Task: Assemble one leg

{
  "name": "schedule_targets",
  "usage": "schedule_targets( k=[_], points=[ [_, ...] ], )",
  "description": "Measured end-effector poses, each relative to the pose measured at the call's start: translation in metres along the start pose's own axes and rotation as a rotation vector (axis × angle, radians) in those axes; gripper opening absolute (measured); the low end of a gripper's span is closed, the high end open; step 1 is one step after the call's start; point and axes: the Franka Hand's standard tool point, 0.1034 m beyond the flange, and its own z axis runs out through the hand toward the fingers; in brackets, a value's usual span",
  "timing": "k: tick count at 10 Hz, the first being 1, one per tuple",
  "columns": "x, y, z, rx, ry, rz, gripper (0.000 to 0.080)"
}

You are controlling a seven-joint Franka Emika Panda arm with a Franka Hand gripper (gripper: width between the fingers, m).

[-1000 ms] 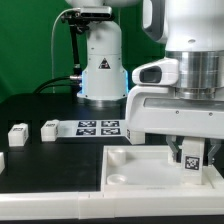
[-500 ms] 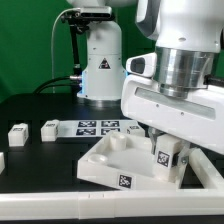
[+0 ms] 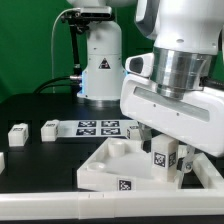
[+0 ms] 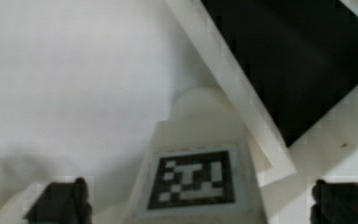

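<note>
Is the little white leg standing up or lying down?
Standing up. The leg points upward under the gripper, its tag facing sideways, over the big white plate.

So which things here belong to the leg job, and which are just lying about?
In the job:
- leg, between the hand's fingers
- plate, tilted

Lying about:
- three small white blocks
- marker board

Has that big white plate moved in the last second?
Yes. The white plate has swung round: against the marker board, its near corner now points toward the exterior view's left.
</note>
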Motion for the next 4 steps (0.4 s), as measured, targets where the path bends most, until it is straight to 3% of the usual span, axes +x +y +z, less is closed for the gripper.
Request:
schedule_targets(
  k=[4],
  points=[
    [-0.0001, 0.0001, 0.0003, 0.0, 0.0, 0.0, 0.0649]
  ],
)
